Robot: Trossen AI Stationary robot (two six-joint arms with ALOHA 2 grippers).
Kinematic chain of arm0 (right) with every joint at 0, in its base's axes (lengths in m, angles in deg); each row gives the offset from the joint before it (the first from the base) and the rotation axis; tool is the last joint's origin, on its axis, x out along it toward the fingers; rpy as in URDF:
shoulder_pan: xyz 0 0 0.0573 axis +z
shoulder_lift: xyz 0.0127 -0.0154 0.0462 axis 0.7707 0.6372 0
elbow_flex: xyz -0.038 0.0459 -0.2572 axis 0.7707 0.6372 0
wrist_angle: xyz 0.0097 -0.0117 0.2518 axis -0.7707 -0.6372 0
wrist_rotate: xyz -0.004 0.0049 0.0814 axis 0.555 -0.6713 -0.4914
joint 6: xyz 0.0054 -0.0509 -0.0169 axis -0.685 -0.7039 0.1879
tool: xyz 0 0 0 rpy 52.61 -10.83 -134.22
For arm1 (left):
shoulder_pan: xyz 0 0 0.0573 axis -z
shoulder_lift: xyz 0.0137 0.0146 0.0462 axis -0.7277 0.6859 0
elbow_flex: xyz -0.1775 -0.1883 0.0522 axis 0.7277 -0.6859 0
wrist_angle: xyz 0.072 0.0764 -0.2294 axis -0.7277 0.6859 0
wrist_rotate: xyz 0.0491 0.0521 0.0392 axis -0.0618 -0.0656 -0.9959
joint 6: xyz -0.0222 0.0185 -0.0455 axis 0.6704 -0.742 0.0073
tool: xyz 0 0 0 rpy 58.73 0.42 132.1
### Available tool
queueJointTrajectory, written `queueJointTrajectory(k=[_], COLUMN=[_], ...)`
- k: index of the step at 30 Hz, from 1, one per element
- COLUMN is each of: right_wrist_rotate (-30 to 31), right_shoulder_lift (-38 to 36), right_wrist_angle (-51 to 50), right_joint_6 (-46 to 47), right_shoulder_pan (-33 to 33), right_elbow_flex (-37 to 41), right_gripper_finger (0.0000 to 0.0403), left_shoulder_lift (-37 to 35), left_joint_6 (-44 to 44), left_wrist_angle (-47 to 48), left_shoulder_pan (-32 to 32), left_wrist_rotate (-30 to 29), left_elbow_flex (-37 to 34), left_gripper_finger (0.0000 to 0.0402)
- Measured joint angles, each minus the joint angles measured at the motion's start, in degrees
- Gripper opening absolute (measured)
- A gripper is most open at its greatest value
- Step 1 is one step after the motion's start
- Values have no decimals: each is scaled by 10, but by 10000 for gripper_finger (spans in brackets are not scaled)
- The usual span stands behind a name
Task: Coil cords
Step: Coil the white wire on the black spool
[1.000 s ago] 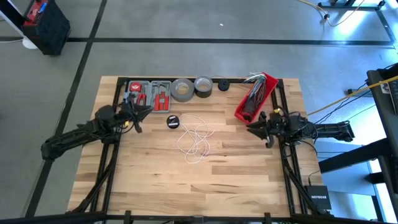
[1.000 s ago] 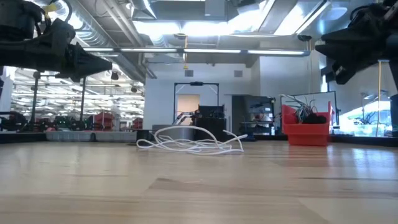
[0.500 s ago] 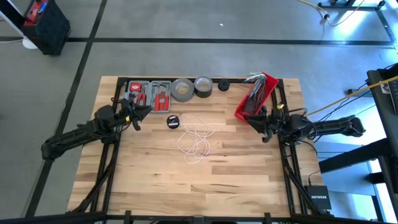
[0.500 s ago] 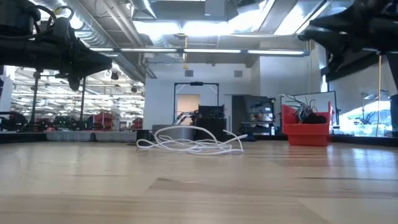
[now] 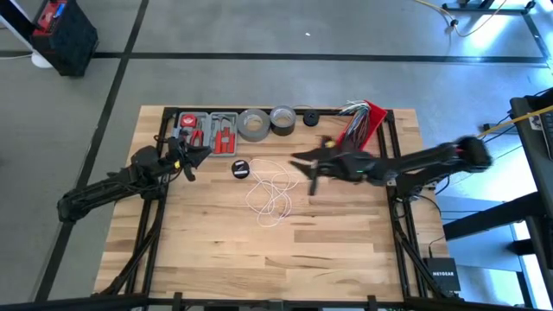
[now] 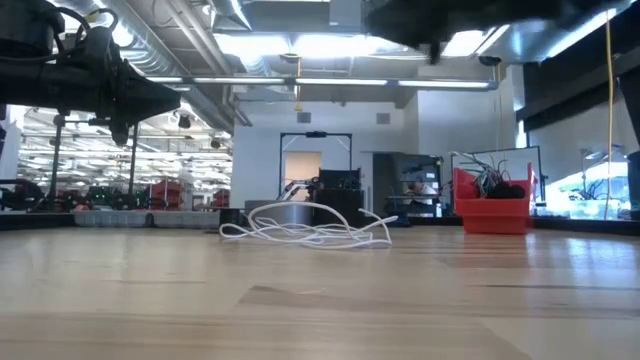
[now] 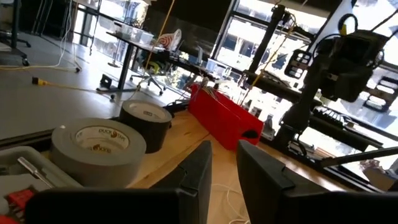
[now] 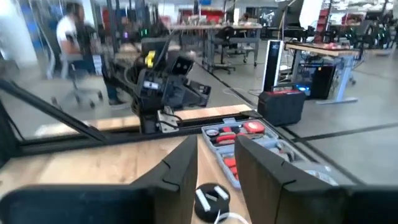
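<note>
The thin white cord lies in a loose tangle of loops on the wooden table's middle; the low view shows some of its loops arching up off the boards. My right gripper hovers level above the table just right of the tangle, pointing toward the left edge, open and holding nothing. My left gripper waits at the left side, level, near the tool tray. It too is open, with a narrow bare gap between its fingers.
Along the far edge stand a grey tool tray with red-handled tools, a grey tape roll, a dark tape roll and a red bin with wires. A small black disc lies left of the cord. The near half is bare wood.
My right gripper has swung out from the table's right edge toward the middle, rising and rolling as it went, and now stands beside the cord. My left gripper has rolled in place. The cord has not moved.
</note>
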Motion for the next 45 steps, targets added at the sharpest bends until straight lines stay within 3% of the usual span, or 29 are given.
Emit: queueJointTrajectory(k=[8,14,20,27,31,37,45], right_wrist_rotate=[-55,-99,-107,-64,-10,10,32], right_shoulder_lift=[216,325,397,413,414,441,501], right_wrist_angle=[-29,-46,-58,-171,-231,-218,-178], right_joint_6=[-54,-54,-55,-118,-147,-230,-402], right_shoulder_pan=[0,0,0,-1,-1,-9,-16], right_elbow_flex=[-197,-301,-374,-414,-414,-414,-414], right_gripper_finger=[111,111,111,114,142,183,179], left_shoulder_lift=[0,0,0,1,1,1,1], left_joint_6=[-8,-67,-117,-127,-162,-233,-258], left_wrist_angle=[17,18,18,20,16,13,10], left_shoulder_pan=[0,0,0,0,0,0,0], left_wrist_rotate=[1,49,53,52,39,20,15], left_elbow_flex=[0,0,0,0,0,0,0], left_gripper_finger=[68,68,68,68,68,68,68])
